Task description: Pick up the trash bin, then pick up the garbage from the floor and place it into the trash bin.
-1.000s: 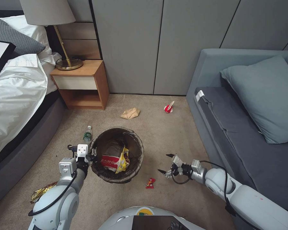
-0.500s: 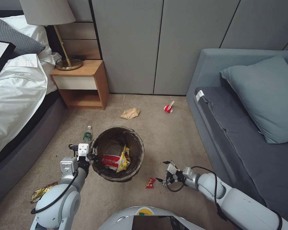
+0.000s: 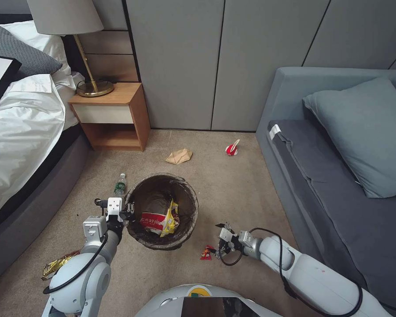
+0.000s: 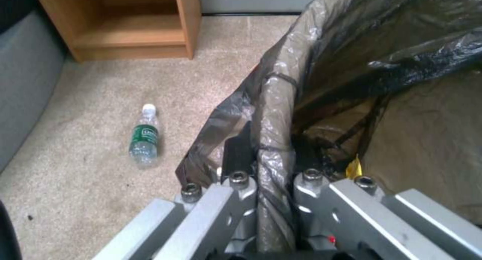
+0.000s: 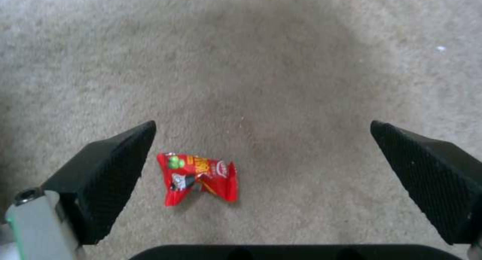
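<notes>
1. I had the left gripper [image 3: 126, 216] clamped on the trash bin [image 3: 163, 212] at its 9 o'clock rim; in the left wrist view the two fingers [image 4: 241, 184] pinched the bag liner [image 4: 273, 113] folded over that rim.
2. The bin sat in the middle of the carpet [image 3: 233, 189], with a red-and-white wrapper [image 3: 153, 222] and a yellow wrapper [image 3: 171, 218] lying inside it.
3. My right gripper [image 3: 216, 246] hung low over the floor at the bin's 4 o'clock, its jaws spread wide — nothing between them.
4. The small red snack packet [image 3: 206, 252] lay on the carpet just beside that gripper's tips; from the right wrist camera the packet [image 5: 197, 177] sat close to one black pad [image 5: 108, 169], not touching it.
5. A green-labelled bottle [image 3: 120, 185] lay on its side at the bin's 10 o'clock, near the bed [image 3: 17, 132].
6. A tan paper bag [image 3: 179, 156] sat at 12 o'clock, and a red-and-white cup [image 3: 232, 149] at about 1 o'clock — both well apart from the bin.
7. A gold wrapper [image 3: 57, 264] lay by my left arm at 8 o'clock.
</notes>
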